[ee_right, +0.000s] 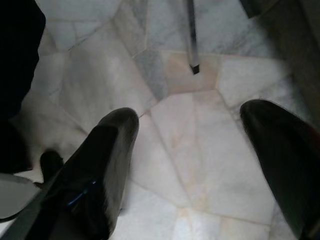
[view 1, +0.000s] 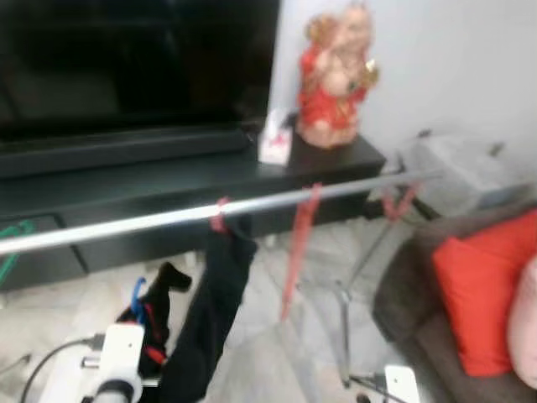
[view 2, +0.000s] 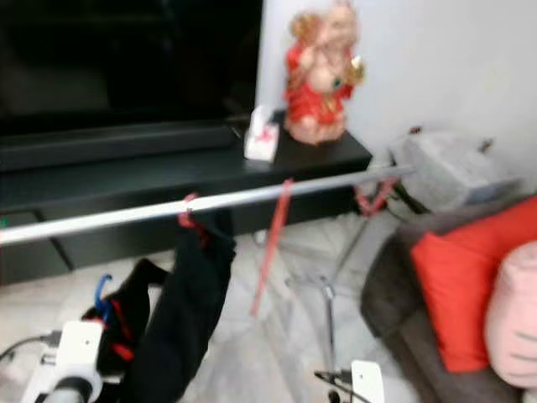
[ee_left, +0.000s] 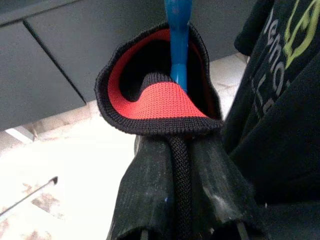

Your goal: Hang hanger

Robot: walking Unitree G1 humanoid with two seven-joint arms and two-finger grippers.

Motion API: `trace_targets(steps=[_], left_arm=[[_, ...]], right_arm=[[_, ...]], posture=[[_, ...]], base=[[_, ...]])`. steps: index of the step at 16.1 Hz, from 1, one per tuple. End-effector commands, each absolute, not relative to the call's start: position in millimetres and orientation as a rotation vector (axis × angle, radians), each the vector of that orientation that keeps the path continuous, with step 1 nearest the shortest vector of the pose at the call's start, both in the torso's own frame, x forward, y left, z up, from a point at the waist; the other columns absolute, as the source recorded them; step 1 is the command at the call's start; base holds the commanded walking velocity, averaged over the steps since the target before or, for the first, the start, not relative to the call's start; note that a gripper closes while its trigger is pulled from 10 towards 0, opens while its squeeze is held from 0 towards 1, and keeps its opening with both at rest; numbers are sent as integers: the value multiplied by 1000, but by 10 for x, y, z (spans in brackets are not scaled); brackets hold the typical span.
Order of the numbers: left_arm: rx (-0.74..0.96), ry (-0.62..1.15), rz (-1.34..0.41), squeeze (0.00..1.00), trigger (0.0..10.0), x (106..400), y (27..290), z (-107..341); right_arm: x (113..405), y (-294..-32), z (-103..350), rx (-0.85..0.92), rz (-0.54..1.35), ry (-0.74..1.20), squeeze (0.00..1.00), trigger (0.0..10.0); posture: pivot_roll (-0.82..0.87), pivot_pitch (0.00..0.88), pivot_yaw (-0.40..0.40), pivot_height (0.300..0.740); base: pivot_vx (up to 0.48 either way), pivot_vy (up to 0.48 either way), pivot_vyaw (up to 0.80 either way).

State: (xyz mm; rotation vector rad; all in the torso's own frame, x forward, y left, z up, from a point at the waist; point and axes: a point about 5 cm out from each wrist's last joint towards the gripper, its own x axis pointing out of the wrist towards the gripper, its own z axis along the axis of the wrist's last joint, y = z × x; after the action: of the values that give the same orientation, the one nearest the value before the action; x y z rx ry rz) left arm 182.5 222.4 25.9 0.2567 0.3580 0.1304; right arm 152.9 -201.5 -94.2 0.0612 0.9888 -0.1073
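Over marble floor [ee_right: 185, 140], left fingers [ee_left: 150, 200] pinch blue hanger [ee_left: 176, 45]; right fingers [ee_right: 105, 170] spread.

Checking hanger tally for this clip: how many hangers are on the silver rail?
3: one red under the black garment, one bare red mid-rail, one green at the left edge; blur may hide more.

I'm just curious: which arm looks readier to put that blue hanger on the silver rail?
Left. The left gripper grips the blue plastic hanger with its black garment, below the silver rail. The right gripper hangs open.
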Motion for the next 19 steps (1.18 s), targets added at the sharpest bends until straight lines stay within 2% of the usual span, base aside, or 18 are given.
trace_targets(steps=[1, 6, 8, 13, 15, 19], left_arm=[[265, 273, 135, 0, 10000, 1907, 2177, 382], [306, 216, 374, 0, 10000, 1804, 2399, 505], [310, 194, 413, 0, 10000, 1794, 2439, 538], [262, 153, 354, 0, 10000, 1946, 2301, 565], [268, 26, 347, 0, 10000, 1997, 2254, 780], [281, -47, 365, 0, 10000, 1959, 2309, 908]], right_arm=[[1502, -2079, -943, 56, -124, 996, 0, 10000], [1492, -2090, -945, 50, -118, 1001, 0, 10000], [1492, -2093, -945, 48, -117, 1003, 0, 10000], [1492, -2096, -944, 52, -122, 1002, 0, 10000], [1495, -2098, -943, 50, -122, 1001, 0, 10000], [1503, -2096, -940, 45, -119, 1000, 0, 10000]], posture=[[-4, 0, -80, 740], [-2, 0, -88, 740], [-2, 0, -89, 740], [-3, 0, -91, 740], [-8, 0, -93, 740], [-4, 0, -92, 740]], base=[[0, 0, 0], [0, 0, 0], [0, 0, 0], [0, 0, 0], [0, 0, 0], [0, 0, 0]])
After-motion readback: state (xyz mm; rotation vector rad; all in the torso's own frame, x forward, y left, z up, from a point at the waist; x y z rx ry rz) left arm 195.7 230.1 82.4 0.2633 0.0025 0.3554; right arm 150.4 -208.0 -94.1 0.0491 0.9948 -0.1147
